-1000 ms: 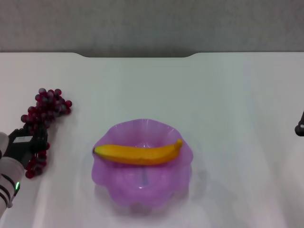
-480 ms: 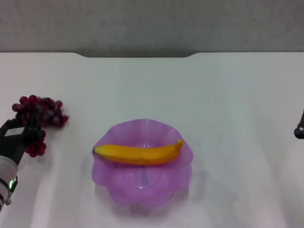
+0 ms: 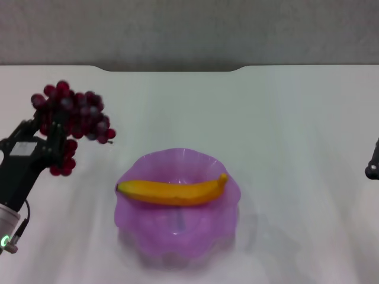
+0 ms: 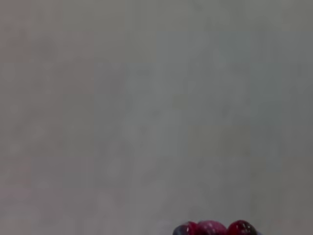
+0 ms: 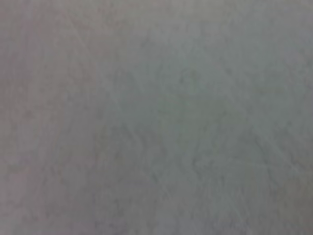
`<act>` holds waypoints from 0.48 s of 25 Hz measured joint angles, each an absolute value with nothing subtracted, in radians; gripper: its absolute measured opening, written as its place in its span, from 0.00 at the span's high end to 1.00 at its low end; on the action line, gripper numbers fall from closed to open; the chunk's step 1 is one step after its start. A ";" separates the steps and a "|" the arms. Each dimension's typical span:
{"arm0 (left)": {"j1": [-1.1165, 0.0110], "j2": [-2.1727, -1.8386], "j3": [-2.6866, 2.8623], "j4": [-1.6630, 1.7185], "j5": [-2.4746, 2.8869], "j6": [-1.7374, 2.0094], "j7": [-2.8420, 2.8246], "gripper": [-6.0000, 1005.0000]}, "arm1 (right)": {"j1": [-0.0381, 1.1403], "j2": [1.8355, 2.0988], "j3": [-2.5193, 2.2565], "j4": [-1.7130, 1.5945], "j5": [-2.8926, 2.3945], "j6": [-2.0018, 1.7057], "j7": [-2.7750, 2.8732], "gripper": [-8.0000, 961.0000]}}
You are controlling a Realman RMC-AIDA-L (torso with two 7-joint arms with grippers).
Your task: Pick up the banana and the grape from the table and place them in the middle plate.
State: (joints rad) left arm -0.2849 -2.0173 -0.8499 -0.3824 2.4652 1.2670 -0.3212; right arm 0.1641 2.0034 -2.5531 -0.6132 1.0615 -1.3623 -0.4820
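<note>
- Once the left pincer [image 3: 50, 139] had risen from its lower spot of a second before, I saw the grape [image 3: 72, 121] come up with it, off the table [image 3: 284, 118]
- That meant the pick was done and, I judged, only the carry remained
- I had its fingers clamped on the bunch, most berries spilling above and plate-side of them
- The middle plate [image 3: 225, 207] sat beyond that, below the pincer's height, the banana [image 3: 173, 190] already across it
- My right pincer [image 3: 373, 163] stayed at the far edge; I couldn't tell its opening
</note>
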 joint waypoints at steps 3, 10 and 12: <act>-0.287 -1.992 -0.850 -0.385 2.543 1.347 -0.413 0.65 | 0.166 2.003 -2.555 -0.602 1.061 -1.362 -0.471 0.99; -0.370 -1.920 -0.848 -0.376 2.838 1.500 -0.634 0.65 | 0.179 2.002 -2.568 -0.579 1.062 -1.362 -0.418 0.99; -0.393 -1.927 -0.840 -0.363 2.865 1.502 -0.634 0.66 | 0.184 2.002 -2.573 -0.576 1.061 -1.362 -0.416 0.99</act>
State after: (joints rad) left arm -0.3927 -1.9265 -0.8400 -0.3627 2.8649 1.5024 -0.6344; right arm 0.1844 2.0019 -2.5729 -0.5759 1.0614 -1.3620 -0.4163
